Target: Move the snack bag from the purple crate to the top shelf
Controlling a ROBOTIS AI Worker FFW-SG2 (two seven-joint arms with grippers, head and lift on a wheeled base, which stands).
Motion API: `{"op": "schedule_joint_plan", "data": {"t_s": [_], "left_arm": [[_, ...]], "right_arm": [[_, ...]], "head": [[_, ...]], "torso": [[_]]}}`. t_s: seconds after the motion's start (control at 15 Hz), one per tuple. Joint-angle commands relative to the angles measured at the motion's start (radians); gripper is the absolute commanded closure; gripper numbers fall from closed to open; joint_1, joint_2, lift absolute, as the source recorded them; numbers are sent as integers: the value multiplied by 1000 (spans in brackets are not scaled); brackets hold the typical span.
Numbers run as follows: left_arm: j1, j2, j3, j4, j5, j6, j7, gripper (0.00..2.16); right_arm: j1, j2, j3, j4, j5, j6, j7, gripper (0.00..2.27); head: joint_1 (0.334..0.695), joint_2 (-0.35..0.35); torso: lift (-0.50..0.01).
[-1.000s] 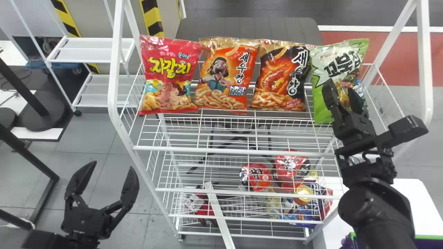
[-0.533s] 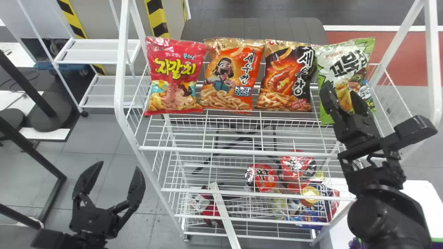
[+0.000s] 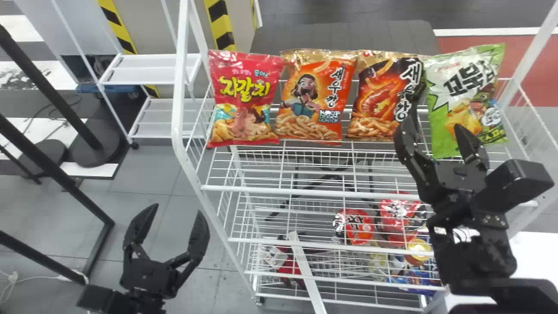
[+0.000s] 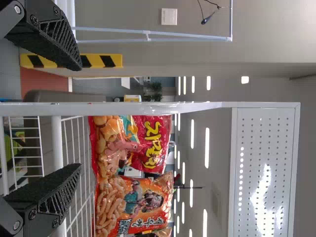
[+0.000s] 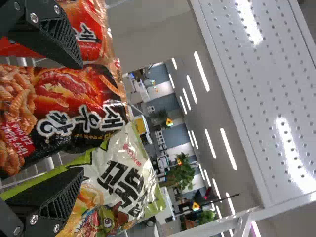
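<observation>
My right gripper (image 3: 435,124) is open in front of the green-and-white snack bag (image 3: 464,96), which stands upright at the right end of the top shelf (image 3: 270,189). In the right wrist view the right gripper (image 5: 81,117) has its fingers wide apart, with the green bag (image 5: 121,180) and the neighbouring black bag (image 5: 74,106) beyond them. The left gripper (image 3: 178,210), parked low to the left of the rack, is open and empty; its fingers also stand apart in the left wrist view, where this gripper (image 4: 79,118) faces the rack's side.
Red (image 3: 245,98), orange (image 3: 314,96) and black (image 3: 386,96) bags stand left of the green one. Lower shelves hold red cup noodles (image 3: 354,226) and other packs. White posts (image 3: 178,87) frame the rack; black stands (image 3: 52,168) are at far left.
The head view's scene has shifted rightward. My right gripper's fingers have spread wider in front of the green bag, which stays upright on the shelf. The left gripper remains open.
</observation>
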Motion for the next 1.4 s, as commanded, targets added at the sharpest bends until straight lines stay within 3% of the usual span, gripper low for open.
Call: {"op": "schedule_joint_plan", "data": {"t_s": [0.0, 0.13, 0.67, 0.93, 1.07, 1.33], "left_arm": [[4, -1, 10, 0, 0, 0, 0, 130], [8, -1, 16, -4, 0, 0, 0, 130], [51, 3, 73, -64, 0, 71, -12, 130], [65, 8, 87, -75, 0, 74, -12, 130], [70, 9, 92, -75, 0, 71, -12, 130], [70, 19, 92, -76, 0, 74, -11, 130]], "right_arm": [[64, 1, 56, -48, 104, 9, -78, 90], [114, 1, 84, -65, 170, 6, -121, 90], [292, 1, 66, -77, 237, -160, -119, 90], [309, 1, 33, -30, 249, -200, -118, 90], [323, 1, 7, -35, 269, -218, -101, 90], [357, 1, -45, -59, 274, -197, 8, 90]], "head": [[695, 166], [695, 197], [695, 249], [695, 273], [695, 266], [695, 267]], "torso": [[0], [0], [0], [0], [0], [0]]}}
